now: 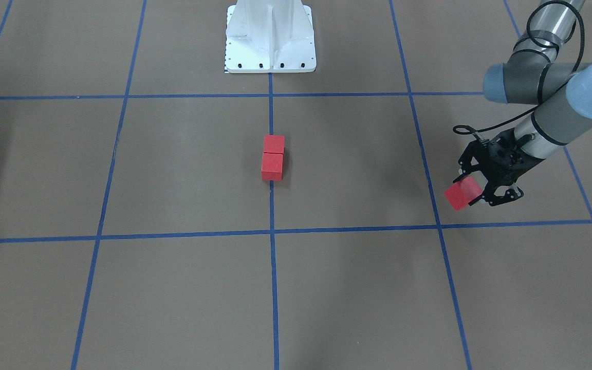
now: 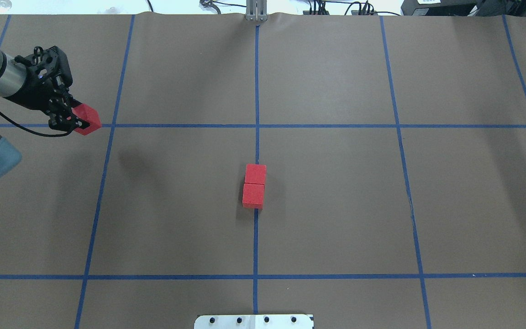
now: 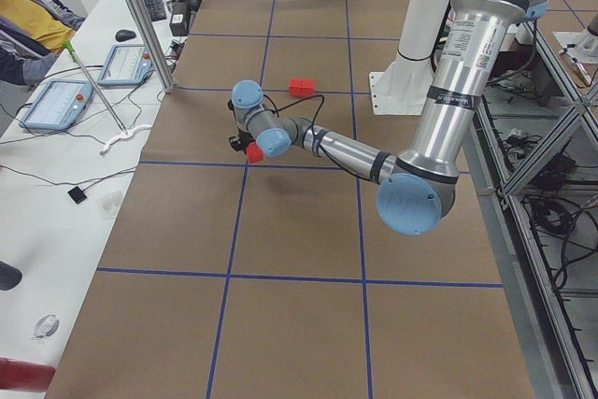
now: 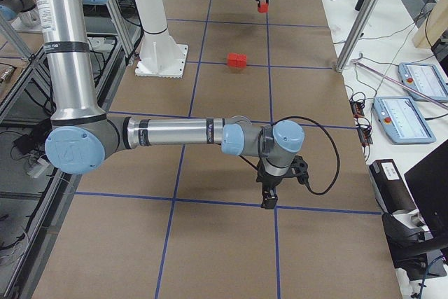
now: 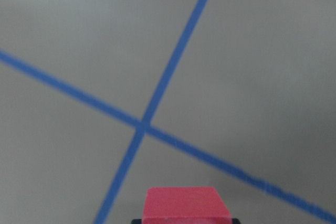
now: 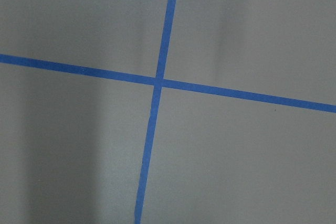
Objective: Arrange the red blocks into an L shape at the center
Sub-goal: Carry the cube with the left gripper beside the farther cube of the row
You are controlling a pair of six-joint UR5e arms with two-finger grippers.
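You will find two red blocks (image 2: 255, 174) on the table (image 2: 336, 205). They sit on the centre line (image 2: 256, 91), touching face to face along it. The third red block (image 2: 88, 120) is well to the robot's left of that line, pinched in the left claw (image 2: 79, 119), tilted and clear of the table. The right claw (image 4: 269, 199) is far to the line's other side; you cannot tell whether it is spread or closed.
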